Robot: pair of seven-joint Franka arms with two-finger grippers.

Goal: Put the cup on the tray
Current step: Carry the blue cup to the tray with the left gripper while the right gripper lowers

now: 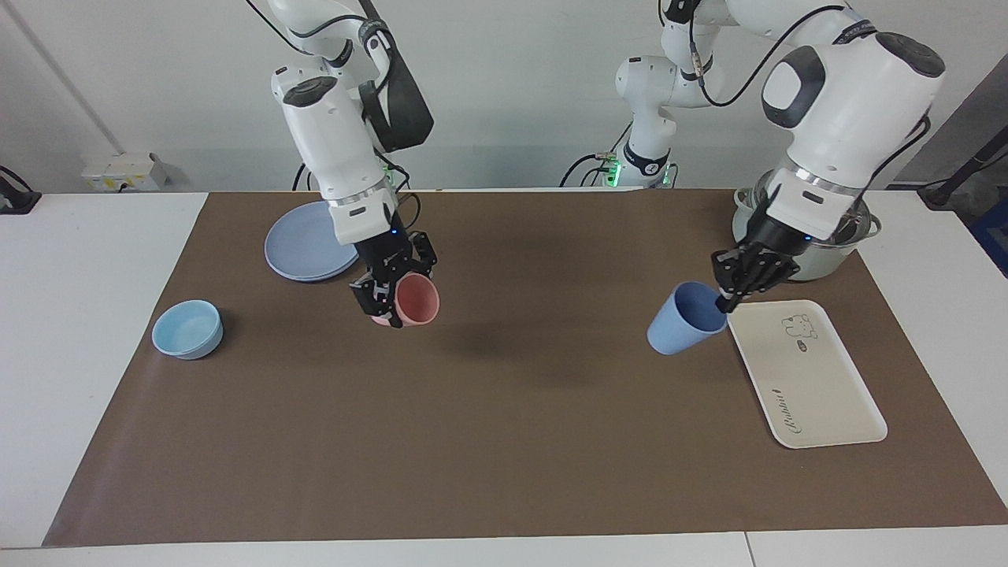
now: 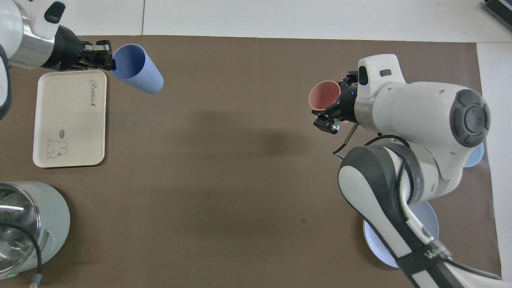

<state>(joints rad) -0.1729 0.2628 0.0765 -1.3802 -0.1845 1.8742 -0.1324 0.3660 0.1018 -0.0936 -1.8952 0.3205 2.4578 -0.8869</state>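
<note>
The periwinkle-blue cup (image 1: 682,320) hangs tilted in the air, its mouth turned up toward the robots. My left gripper (image 1: 723,302) is shut on its rim. It hangs over the brown mat just beside the cream-white tray (image 1: 811,386), at the tray's edge toward the right arm's end. From overhead, the cup (image 2: 138,71) and left gripper (image 2: 111,61) show past the tray's (image 2: 68,120) corner that is farthest from the robots. My right gripper (image 1: 391,302) is shut on a salmon-pink tumbler (image 1: 417,301) above the mat near the round plate.
A round blue plate (image 1: 313,239) and a low light-blue bowl (image 1: 187,329) lie toward the right arm's end. A lidded pale-green pot (image 1: 819,250) stands beside the tray, nearer to the robots, partly covered by the left arm. The brown mat (image 1: 504,425) covers the table's middle.
</note>
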